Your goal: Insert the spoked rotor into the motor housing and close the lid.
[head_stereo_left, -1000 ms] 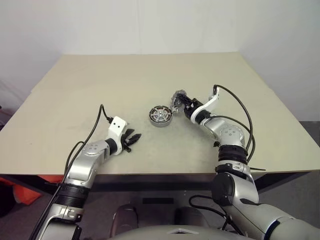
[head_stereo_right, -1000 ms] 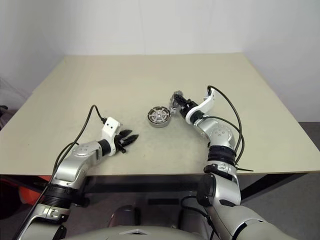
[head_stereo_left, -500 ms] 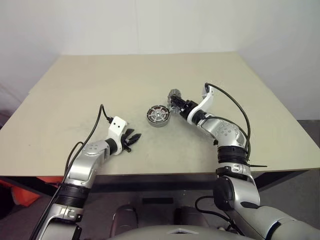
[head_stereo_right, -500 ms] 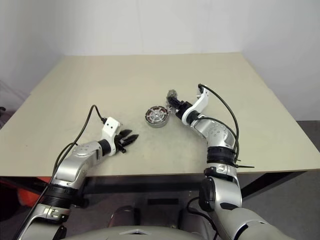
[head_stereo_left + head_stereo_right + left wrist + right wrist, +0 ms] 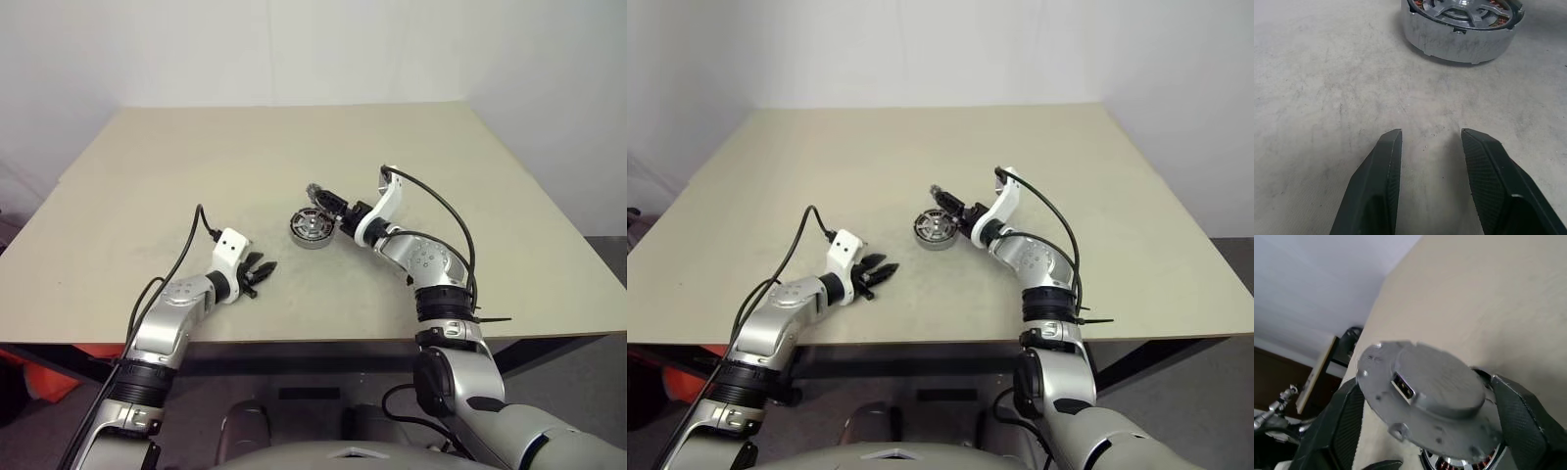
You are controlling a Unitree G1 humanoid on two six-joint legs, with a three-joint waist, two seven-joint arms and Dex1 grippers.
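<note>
A plain beige counter (image 5: 147, 176) meets white walls (image 5: 294, 49); the left tool (image 5: 257, 273) is unclenched and empty, the right tool (image 5: 323, 199) is opening around a grey round metal lid (image 5: 1420, 396).

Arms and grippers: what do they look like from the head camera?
Both arms are silver-grey metal with black joint rings. Each wrist carries a white camera bracket with a looping black cable. The left gripper and right gripper each have two black fingers with textured pads.

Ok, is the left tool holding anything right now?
No: the left tool has parted fingers over bare table, short of the motor housing.
</note>
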